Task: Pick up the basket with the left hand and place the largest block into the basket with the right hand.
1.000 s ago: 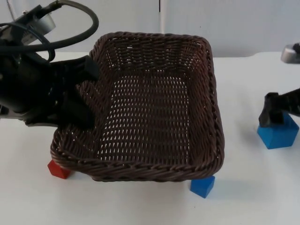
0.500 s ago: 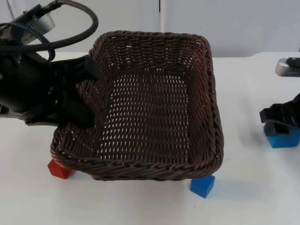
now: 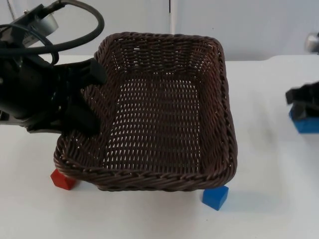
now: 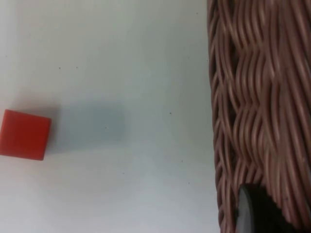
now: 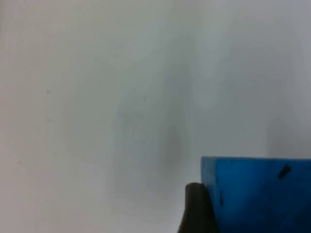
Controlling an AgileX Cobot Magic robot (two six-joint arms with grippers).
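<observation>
A dark brown wicker basket hangs above the table, its bottom bare. My left gripper is shut on the basket's left rim. In the left wrist view the woven wall runs beside a black fingertip. At the table's far right, my right gripper is shut on the large blue block. That block sits against a fingertip in the right wrist view, with white table behind it.
A small red block lies on the table under the basket's front left corner, also visible as a red block from the left wrist. A small blue block lies below the front right corner.
My right gripper has carried the large blue block to the right and farther back. The left gripper and the basket have stayed put.
</observation>
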